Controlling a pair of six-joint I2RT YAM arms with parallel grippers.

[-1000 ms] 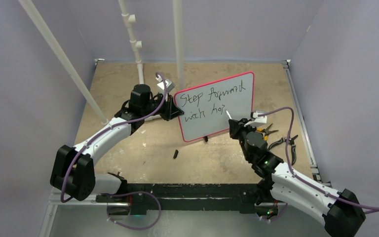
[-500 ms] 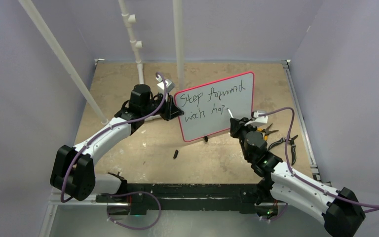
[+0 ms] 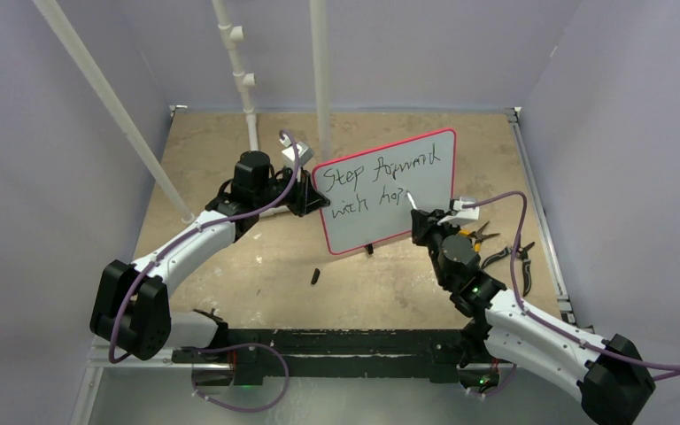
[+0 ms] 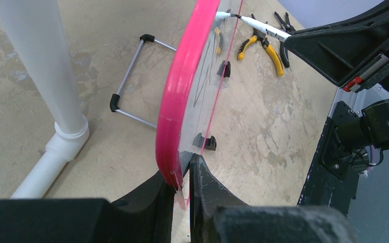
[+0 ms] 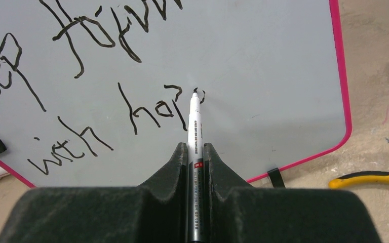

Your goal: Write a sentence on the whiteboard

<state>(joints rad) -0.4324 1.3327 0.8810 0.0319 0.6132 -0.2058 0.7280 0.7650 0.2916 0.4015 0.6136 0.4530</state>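
Observation:
The whiteboard (image 3: 374, 228), white with a pink-red frame, stands tilted on the table's middle. The sentence (image 3: 390, 173) on it is black handwriting, "Step forward" above "with hop" (image 5: 131, 116). My left gripper (image 3: 312, 202) is shut on the board's left edge; the left wrist view shows the pink frame (image 4: 180, 101) pinched between its jaws, the gripper (image 4: 182, 174) low in that view. My right gripper (image 3: 421, 226) is shut on a white marker (image 5: 194, 121), gripper (image 5: 196, 149). The marker's black tip touches the board at a small fresh stroke just right of "hop".
Yellow-handled pliers (image 3: 476, 235) and black-handled cutters (image 3: 509, 255) lie right of the board. A small black cap (image 3: 315, 276) lies in front of it. White pipes (image 3: 320, 80) rise behind the board, and a slanted pole (image 3: 111, 111) crosses the left side.
The marker tip has crept slightly up and to the right on the board with my right gripper. The left arm and the board have stayed still.

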